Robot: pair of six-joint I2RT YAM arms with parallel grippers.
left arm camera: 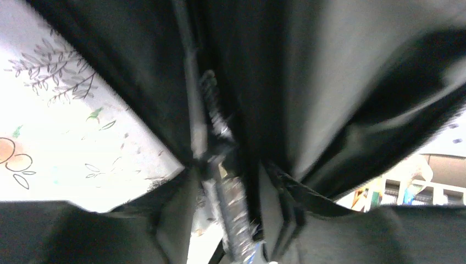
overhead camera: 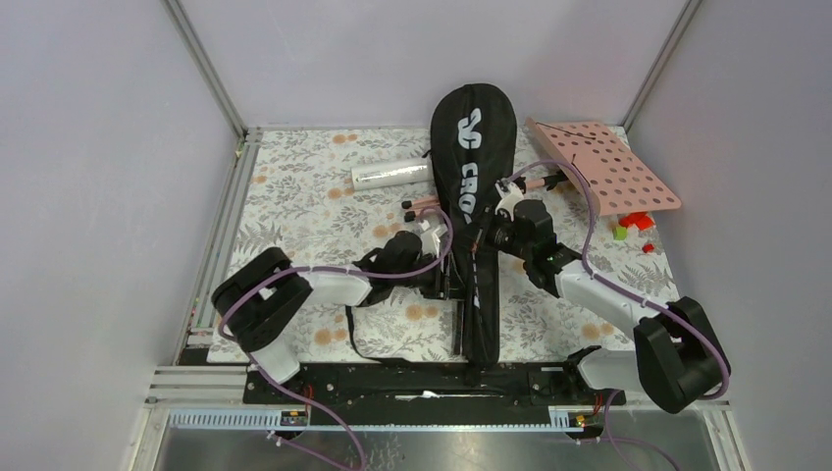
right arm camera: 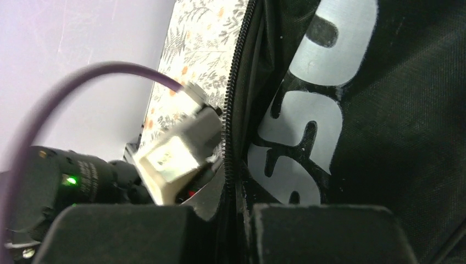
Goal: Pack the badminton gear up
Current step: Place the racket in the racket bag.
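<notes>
Black CROSSWAY bag lay central, pointing to 12 o'clock, the right gripper clamped tight on its zipper edge, the left gripper at its 9 o'clock side with opening unclear, so a gentle, even spreading seemed best.

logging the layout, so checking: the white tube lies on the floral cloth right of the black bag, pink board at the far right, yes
Not quite. The top external view shows the white tube lying on the floral cloth left of the black bag, not right of it. The pink board is at the far right, as you say.
</notes>
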